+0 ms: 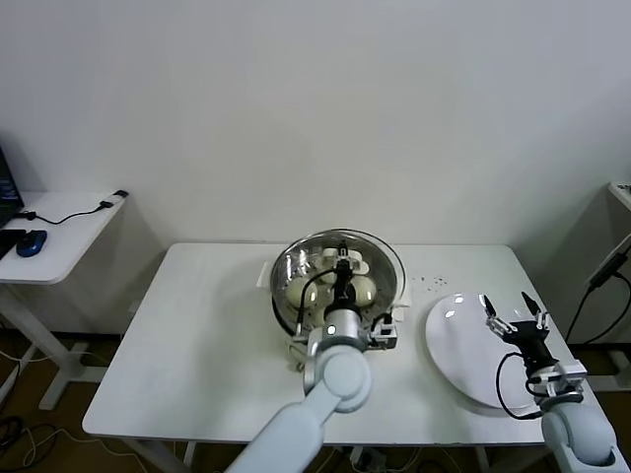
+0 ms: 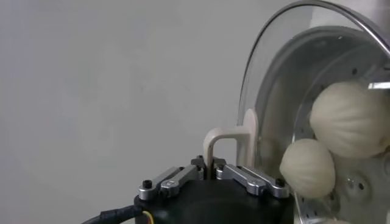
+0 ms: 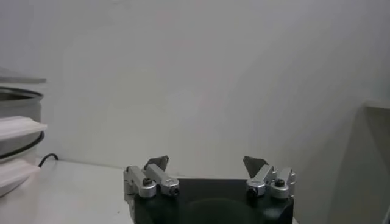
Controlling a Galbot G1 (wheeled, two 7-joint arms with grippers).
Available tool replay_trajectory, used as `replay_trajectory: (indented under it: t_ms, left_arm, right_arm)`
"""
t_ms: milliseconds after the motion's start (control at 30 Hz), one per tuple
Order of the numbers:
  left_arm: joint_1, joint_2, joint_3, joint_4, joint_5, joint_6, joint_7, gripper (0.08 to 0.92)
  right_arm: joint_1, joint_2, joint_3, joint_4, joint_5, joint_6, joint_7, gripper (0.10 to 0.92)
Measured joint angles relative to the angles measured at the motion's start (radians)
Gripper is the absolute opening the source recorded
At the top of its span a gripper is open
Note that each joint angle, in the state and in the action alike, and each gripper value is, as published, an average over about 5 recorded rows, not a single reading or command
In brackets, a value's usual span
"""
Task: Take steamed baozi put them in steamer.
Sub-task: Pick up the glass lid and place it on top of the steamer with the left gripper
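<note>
1. stainless steel steamer point(image 1: 292, 286) sits on the white surface point(image 1: 197, 335), toward its far edge and about midway between the left and right edges.
2. steamed baozi point(image 1: 363, 289) lie inside the steamer basket; the head view shows at least two cream buns through the glass, and the left wrist view shows two point(image 2: 352, 119) resting against the perforated steel.
3. glass lid point(image 1: 380, 258) covers the steamer; in the left wrist view its rim stands off the basket rim, so i cannot tell if it is fully seated.
4. left pincer point(image 1: 342, 274) is over the middle of the steamer, clenched on the lid's white handle point(image 2: 226, 141); the left wrist view shows the fingers point(image 2: 173, 180) pressed together around the handle's foot.
5. right pincer point(image 1: 513, 313) hangs above the far part of a flat white plate point(image 1: 454, 355), released, its fingers point(image 3: 159, 163) spread wide with nothing between them.
6. the plate lies near the right edge of the surface, reaching toward the near edge, apart from the steamer with a strip of bare surface between them.
7. the left half of the surface, from the steamer out to the left edge and the near left corner, is open room.
8. a few small dark specks point(image 1: 426, 282) dot the surface between the steamer and the plate, toward the far edge.
</note>
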Motion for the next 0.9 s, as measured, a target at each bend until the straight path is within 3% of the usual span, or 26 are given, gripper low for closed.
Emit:
replay_trajectory:
  t_ms: [900]
  left_arm:
    - [0.005,-0.010,-0.033,0.066,-0.004,0.000,-0.029,0.147]
  right_arm:
    - [-0.001,0.022,0.008,-0.008,-0.016,0.006,-0.008,0.823]
